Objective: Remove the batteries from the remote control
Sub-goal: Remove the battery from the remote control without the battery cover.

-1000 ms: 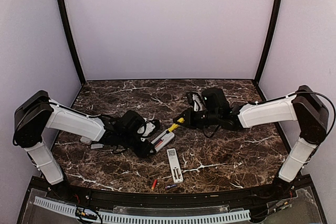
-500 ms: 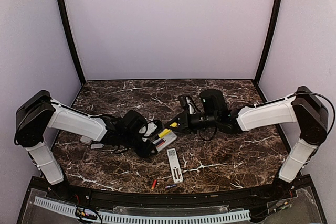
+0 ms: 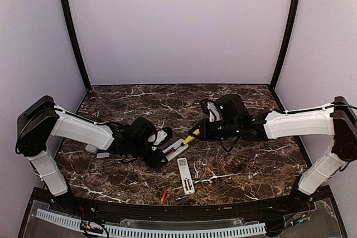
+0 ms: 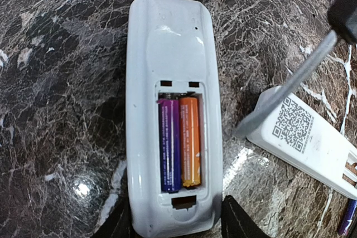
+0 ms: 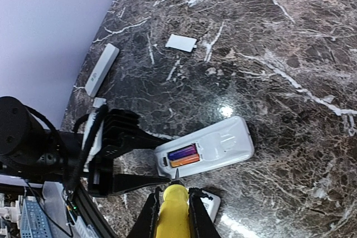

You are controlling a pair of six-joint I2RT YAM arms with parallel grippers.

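The left gripper (image 4: 178, 221) was clamped on one end of the white remote (image 4: 167, 54), which lay on the marble table (image 4: 56, 82) with its back compartment uncovered. Inside it, a purple battery (image 4: 169, 143) and an orange battery (image 4: 189, 140) lay side by side. To the right, the screwdriver (image 5: 173, 200) had its tip close to the remote's edge, and the right gripper (image 5: 173, 218) was closed tight on its yellow handle.

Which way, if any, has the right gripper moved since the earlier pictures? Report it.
Yes. The right gripper pulled back rightward since half a second ago, judged against the loose white remote.
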